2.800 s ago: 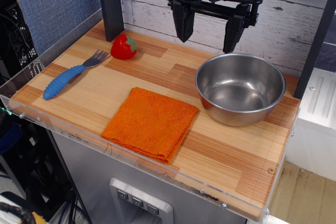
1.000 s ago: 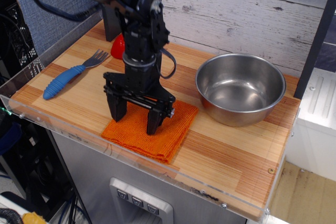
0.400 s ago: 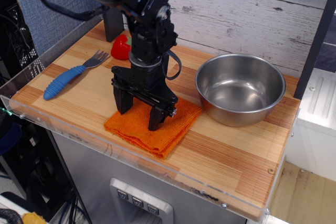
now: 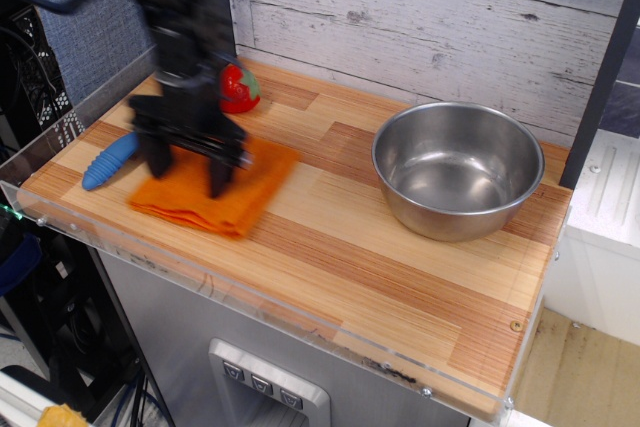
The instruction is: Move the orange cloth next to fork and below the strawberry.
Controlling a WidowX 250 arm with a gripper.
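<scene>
The gripper (image 4: 186, 167) is pressing down onto the orange cloth (image 4: 222, 192) at the left of the frame, its two dark fingers (image 4: 221, 173) spread apart and planted on the fabric rather than pinching a fold; the picture is motion-blurred here, so whether any cloth is caught between them is unclear. The cloth is lying directly under and to the right of the gripper, flat on the bench (image 4: 400, 277), with its near edge rumpled toward the lower left. The strawberry (image 4: 240, 89) is sitting just above the cloth, near its upper edge, and the blue handle of the fork (image 4: 111, 160) is showing just left of the gripper, its tines hidden behind the arm. Judging from this, the cloth is nearly at its goal, so only a small nudge leftward seems left. The steel bowl (image 4: 457, 169) at the right is standing well apart and holding nothing.
</scene>
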